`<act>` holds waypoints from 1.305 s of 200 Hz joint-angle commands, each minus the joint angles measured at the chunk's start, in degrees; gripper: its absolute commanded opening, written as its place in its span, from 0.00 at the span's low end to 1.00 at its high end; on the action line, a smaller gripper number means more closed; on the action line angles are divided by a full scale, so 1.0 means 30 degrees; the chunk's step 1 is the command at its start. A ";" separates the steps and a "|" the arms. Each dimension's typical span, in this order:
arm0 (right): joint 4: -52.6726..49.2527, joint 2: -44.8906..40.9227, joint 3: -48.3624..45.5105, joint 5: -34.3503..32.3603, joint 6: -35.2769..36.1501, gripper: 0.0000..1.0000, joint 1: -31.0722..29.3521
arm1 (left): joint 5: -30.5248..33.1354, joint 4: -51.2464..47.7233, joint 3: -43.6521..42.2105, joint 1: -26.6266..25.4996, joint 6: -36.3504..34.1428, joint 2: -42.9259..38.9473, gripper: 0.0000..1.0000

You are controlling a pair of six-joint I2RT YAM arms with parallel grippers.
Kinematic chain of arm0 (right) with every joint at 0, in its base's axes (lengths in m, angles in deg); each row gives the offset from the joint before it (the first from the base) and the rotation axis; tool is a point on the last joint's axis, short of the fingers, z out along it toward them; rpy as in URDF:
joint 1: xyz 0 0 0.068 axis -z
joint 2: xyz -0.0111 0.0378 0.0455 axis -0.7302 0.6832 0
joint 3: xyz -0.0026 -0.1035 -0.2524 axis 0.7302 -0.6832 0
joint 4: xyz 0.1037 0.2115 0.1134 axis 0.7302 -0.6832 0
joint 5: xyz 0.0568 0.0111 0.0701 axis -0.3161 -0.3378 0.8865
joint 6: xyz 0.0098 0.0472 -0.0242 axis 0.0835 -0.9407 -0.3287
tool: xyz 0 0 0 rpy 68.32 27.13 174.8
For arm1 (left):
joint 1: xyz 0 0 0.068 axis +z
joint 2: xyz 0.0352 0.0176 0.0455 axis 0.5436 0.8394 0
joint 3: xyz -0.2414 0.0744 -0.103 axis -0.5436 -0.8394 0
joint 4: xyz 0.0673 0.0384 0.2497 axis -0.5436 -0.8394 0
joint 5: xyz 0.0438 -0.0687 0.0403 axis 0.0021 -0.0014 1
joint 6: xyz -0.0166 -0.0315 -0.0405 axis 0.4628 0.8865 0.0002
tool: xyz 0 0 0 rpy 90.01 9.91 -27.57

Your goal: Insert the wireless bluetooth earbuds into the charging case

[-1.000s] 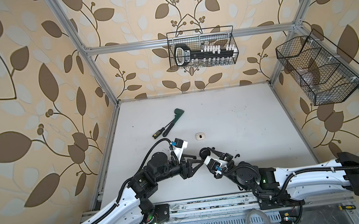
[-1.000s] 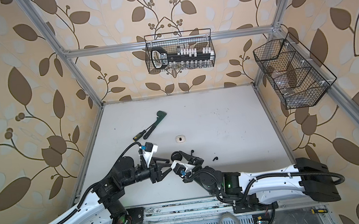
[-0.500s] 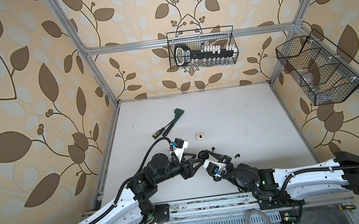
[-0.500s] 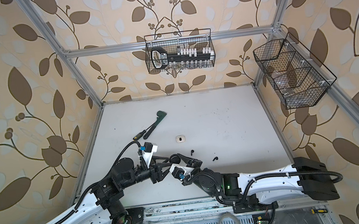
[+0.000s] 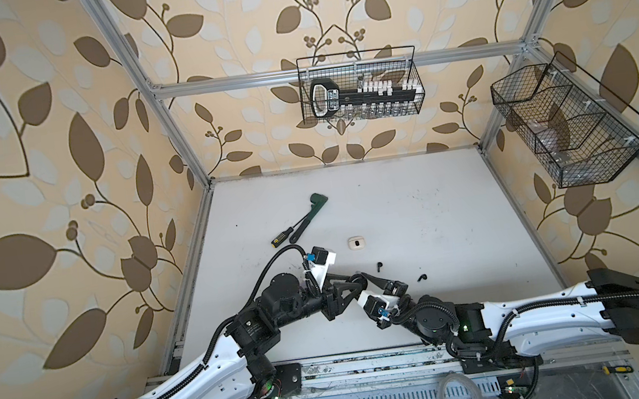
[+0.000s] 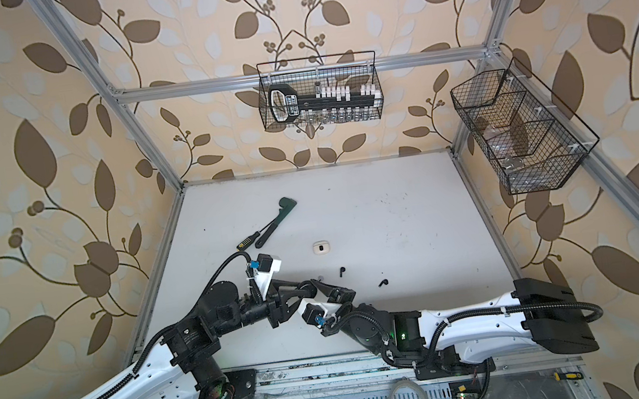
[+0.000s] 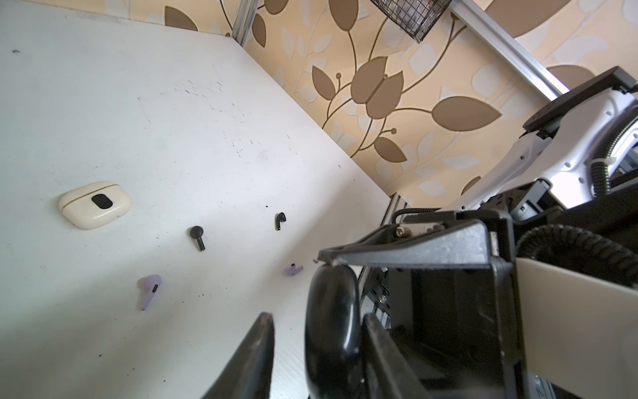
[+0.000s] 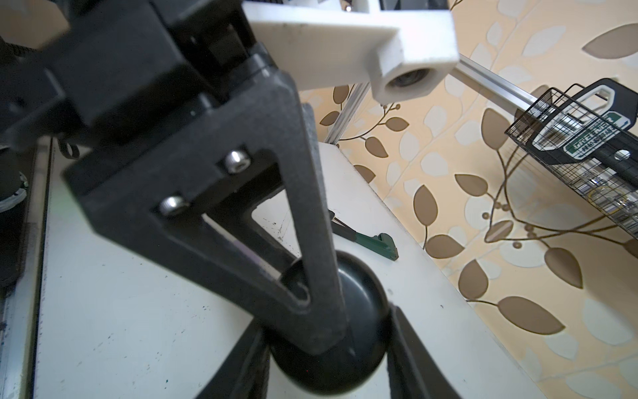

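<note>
Clamping the black case (image 7: 331, 345), right pincer (image 8: 326, 319) holds it inside left pincer's (image 7: 316, 317) parted jaws.

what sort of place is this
Probably a robot lab cell, not a real room: wallpapered panels on an aluminium frame, robot arms mounted on a rail, wire baskets hung up.

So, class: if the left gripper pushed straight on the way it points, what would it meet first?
The black charging case, already between the left gripper's fingers, held by the right gripper.
</note>
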 commanded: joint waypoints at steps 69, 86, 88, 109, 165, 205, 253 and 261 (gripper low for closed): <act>0.1504 0.0018 0.0694 -0.0727 0.0565 0.19 -0.0127 | -0.0497 0.0976 0.0325 -0.0076 -0.0015 -0.0111 0.46; 0.1331 0.0017 0.0824 -0.0649 0.0561 0.19 -0.0132 | -0.0676 0.1142 0.0335 -0.0076 0.0038 -0.0002 0.39; 0.1319 0.0014 0.0818 -0.0614 0.0529 0.19 -0.0149 | -0.0718 0.1171 0.0335 -0.0076 0.0046 0.0026 0.39; 0.1539 0.0004 0.0739 -0.0311 0.0493 0.19 -0.0198 | -0.1219 0.1484 0.0335 -0.0076 0.0057 0.0320 0.33; 0.1591 0.0037 0.0858 -0.0255 0.0537 0.22 -0.0224 | -0.1598 0.2018 0.0208 -0.0076 0.0123 0.0417 0.00; 0.1350 -0.1480 -0.0130 0.0629 -0.0427 0.48 -0.0350 | -0.1632 0.2622 -0.0201 -0.0076 0.0054 0.0199 0.00; 0.0982 -0.4914 -0.2278 0.2337 -0.2518 0.60 -0.0380 | -0.1660 0.4771 -0.1945 -0.0095 -0.0629 -0.1429 0.00; 0.0844 -0.5374 -0.2421 0.2435 -0.3006 0.61 -0.0380 | -0.1829 0.5252 -0.2219 -0.0105 -0.0814 -0.1664 0.00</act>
